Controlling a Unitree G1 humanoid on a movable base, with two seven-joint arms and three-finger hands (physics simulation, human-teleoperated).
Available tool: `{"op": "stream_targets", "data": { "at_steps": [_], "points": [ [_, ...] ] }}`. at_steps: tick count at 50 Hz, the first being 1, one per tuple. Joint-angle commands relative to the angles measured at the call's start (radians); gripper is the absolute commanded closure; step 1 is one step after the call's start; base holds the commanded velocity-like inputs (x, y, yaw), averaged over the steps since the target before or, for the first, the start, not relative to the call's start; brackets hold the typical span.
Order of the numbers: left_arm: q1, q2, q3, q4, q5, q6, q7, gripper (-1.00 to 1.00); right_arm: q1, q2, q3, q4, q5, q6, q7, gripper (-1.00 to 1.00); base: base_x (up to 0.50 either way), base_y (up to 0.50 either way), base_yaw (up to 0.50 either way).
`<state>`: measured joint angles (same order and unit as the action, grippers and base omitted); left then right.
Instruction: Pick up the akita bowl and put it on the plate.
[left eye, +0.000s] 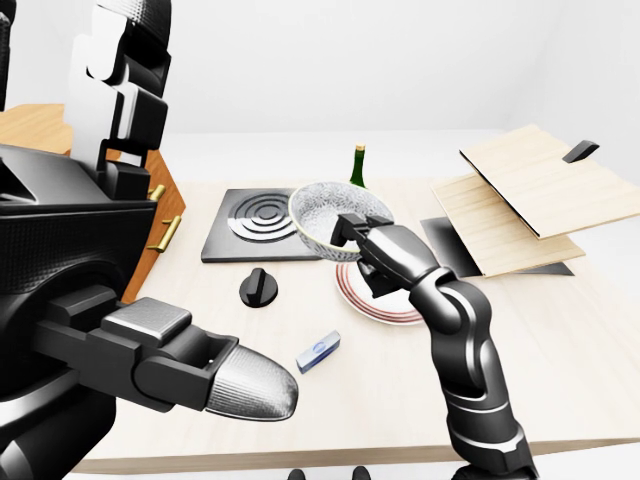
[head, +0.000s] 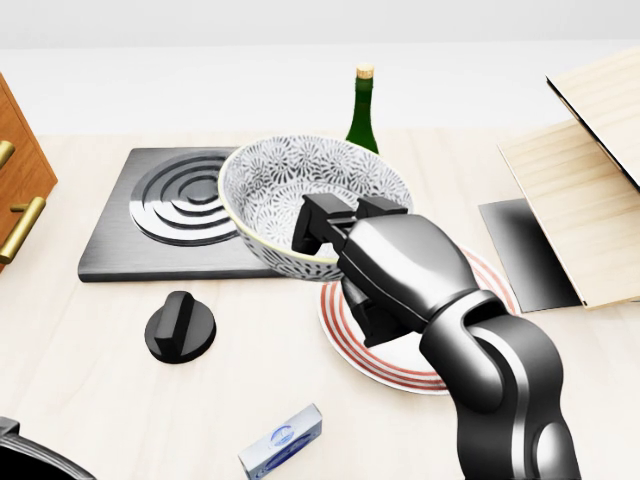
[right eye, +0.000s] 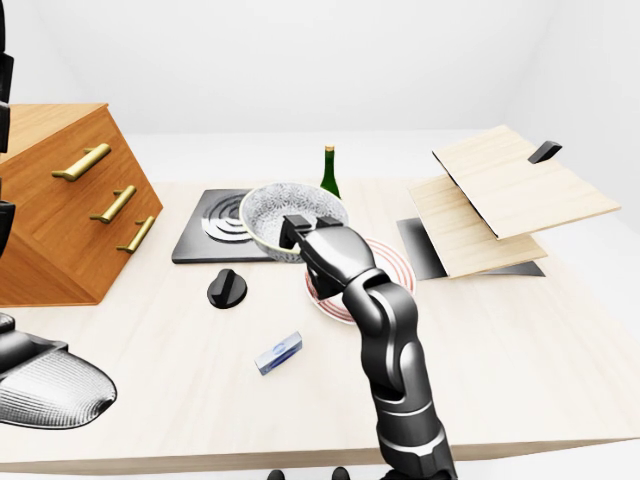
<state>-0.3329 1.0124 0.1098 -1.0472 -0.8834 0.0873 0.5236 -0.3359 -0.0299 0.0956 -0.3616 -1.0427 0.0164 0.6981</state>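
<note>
The akita bowl, white with a dark floral pattern, hangs tilted in the air over the stove plate's right edge and the left rim of the plate. The plate is white with red rings, and my right forearm hides much of it. My right hand is shut on the bowl's near rim, with two fingers hooked inside. My left hand looms large at the left of the left-eye view, fingers spread and holding nothing, far from the bowl.
A green wine bottle stands just above the bowl. The grey stove plate, a black knob and a small blue box lie to the left. A wooden drawer cabinet is far left; wooden boards over a dark mat are right.
</note>
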Motion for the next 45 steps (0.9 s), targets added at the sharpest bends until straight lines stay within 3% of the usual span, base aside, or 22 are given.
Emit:
{"op": "stream_targets", "data": {
  "at_steps": [1,8,15,25,34,45],
  "points": [
    [0.001,0.003,-0.001,0.0,0.0,0.0,0.0,-0.96,0.016,-0.054,-0.064,-0.005,-0.014,0.007,-0.015,1.0,0.0,0.0,0.0],
    [-0.001,0.0,-0.011,0.0,0.008,0.0,0.0,-0.95,-0.011,-0.106,-0.12,0.009,0.004,0.025,-0.02,1.0,0.0,0.0,0.0],
    [0.0,0.003,-0.006,0.0,0.004,0.0,0.0,-0.95,-0.003,-0.128,-0.131,0.038,-0.001,0.011,-0.046,1.0,0.0,0.0,0.0],
    [-0.003,0.009,-0.009,0.0,0.002,0.0,0.0,-0.95,0.001,-0.183,-0.167,0.113,-0.026,-0.026,-0.091,1.0,0.0,0.0,0.0],
    [-0.002,0.008,-0.005,0.0,0.0,0.0,0.0,-0.96,0.014,-0.19,-0.178,0.13,-0.045,-0.047,-0.102,1.0,0.0,0.0,0.0],
    [0.006,0.006,0.007,0.0,-0.002,0.0,0.0,-0.95,0.057,-0.192,-0.178,0.158,-0.077,-0.096,-0.123,1.0,0.0,0.0,0.0]
  ]
}}
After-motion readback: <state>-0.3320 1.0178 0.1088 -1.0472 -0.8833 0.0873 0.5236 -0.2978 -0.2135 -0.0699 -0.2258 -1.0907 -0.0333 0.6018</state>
